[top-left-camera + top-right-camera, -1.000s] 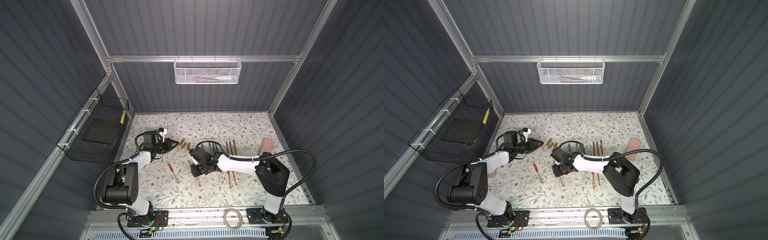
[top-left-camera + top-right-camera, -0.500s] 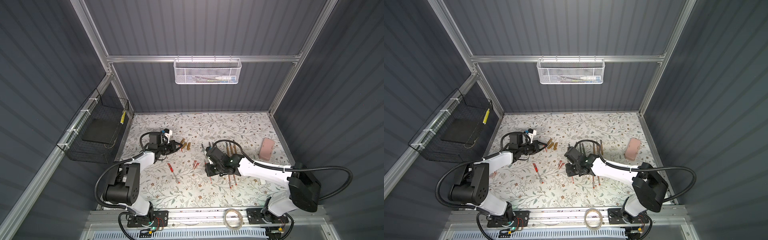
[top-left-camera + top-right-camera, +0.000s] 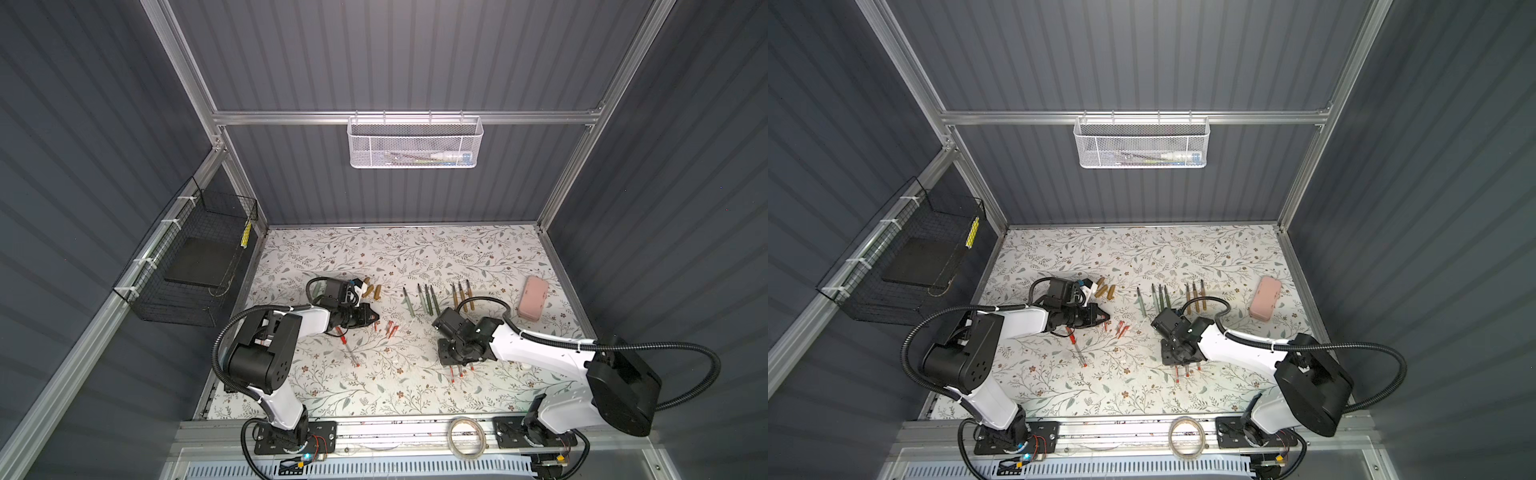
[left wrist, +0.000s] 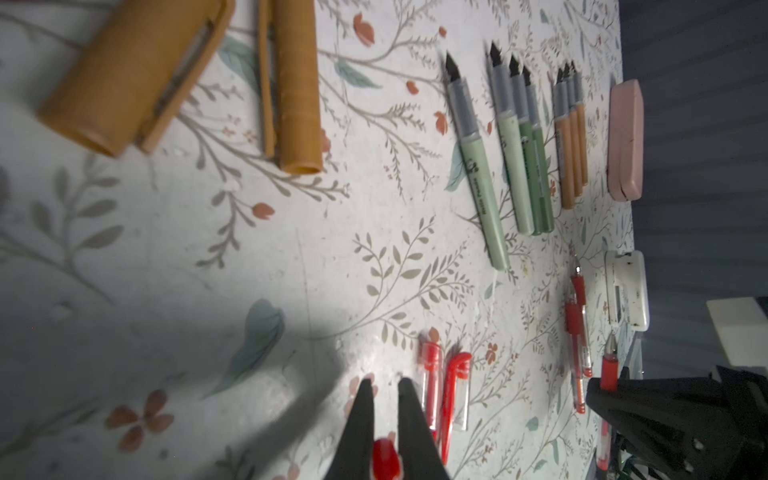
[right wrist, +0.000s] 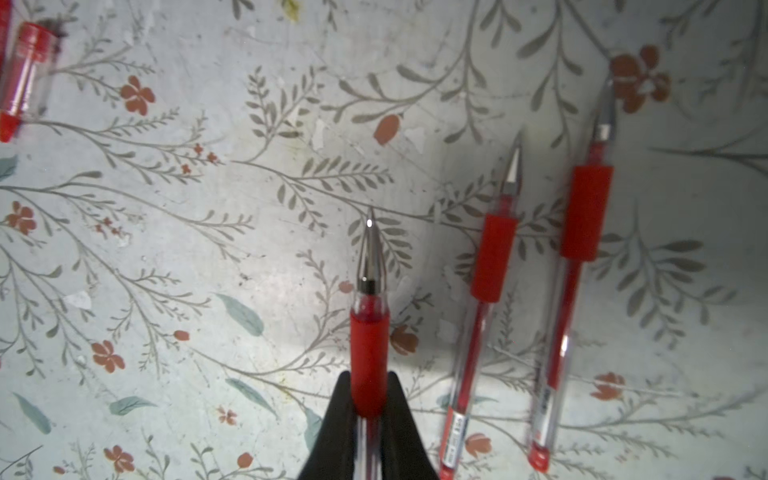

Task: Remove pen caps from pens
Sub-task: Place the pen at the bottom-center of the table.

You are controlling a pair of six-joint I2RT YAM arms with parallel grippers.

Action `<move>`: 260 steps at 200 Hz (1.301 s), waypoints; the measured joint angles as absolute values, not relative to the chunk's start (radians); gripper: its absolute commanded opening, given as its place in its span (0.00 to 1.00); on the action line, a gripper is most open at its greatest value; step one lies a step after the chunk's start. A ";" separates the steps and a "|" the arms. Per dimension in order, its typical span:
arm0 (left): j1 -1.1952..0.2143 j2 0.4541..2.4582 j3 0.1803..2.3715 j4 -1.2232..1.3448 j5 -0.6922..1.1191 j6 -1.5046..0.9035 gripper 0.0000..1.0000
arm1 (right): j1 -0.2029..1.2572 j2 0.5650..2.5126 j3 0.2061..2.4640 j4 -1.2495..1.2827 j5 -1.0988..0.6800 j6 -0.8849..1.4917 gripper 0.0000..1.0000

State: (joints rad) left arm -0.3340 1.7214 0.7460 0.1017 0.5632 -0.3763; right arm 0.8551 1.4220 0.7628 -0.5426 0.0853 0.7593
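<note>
My left gripper (image 3: 375, 318) (image 4: 385, 384) is shut on a red pen cap (image 4: 384, 460), low over the mat beside two loose red pen caps (image 4: 432, 382) (image 3: 391, 328). My right gripper (image 3: 453, 362) (image 5: 368, 378) is shut on an uncapped red pen (image 5: 369, 332), its metal tip bare, next to two uncapped red pens (image 5: 492, 266) lying on the mat. Another red pen (image 3: 349, 349) lies near the left arm. Green pens (image 3: 424, 300) and gold-brown pens (image 3: 461, 296) lie uncapped in rows at the back. Gold-brown caps (image 3: 372, 291) (image 4: 297, 95) rest behind the left gripper.
A pink case (image 3: 532, 298) lies at the right of the floral mat (image 3: 395, 257). A white flat bar (image 4: 625, 291) sits near the red pens. A tape roll (image 3: 465, 435) rests on the front rail. A white mesh basket (image 3: 415, 141) and a black wire basket (image 3: 195, 266) hang on the walls.
The right gripper carried its red pen rightward, away from the left gripper, to beside the two red pens. The left gripper moved from the gold-brown caps forward to the loose red caps.
</note>
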 measured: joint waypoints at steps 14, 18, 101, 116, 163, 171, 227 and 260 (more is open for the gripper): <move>-0.338 1.736 0.748 0.099 0.565 -0.373 0.09 | 0.846 1.423 0.755 -0.546 0.086 0.763 0.00; -0.339 1.737 0.751 0.098 0.564 -0.372 0.10 | 0.844 1.423 0.754 -0.547 0.086 0.763 0.00; -0.340 1.726 0.759 0.097 0.533 -0.358 0.30 | 0.837 1.536 0.797 -0.548 0.102 0.752 0.10; -0.340 1.721 0.759 0.096 0.529 -0.358 0.32 | 0.838 1.554 0.816 -0.554 0.106 0.747 0.11; -0.340 1.717 0.766 0.089 0.523 -0.358 0.40 | 0.826 1.567 0.831 -0.571 0.127 0.731 0.18; -0.340 1.716 0.767 0.087 0.523 -0.358 0.42 | 0.825 1.570 0.834 -0.575 0.131 0.729 0.20; -0.340 1.697 0.776 0.047 0.516 -0.355 0.52 | 0.821 1.584 0.852 -0.585 0.139 0.717 0.30; -0.335 1.661 0.812 -0.007 0.508 -0.323 0.66 | 0.820 1.583 0.865 -0.605 0.139 0.715 0.34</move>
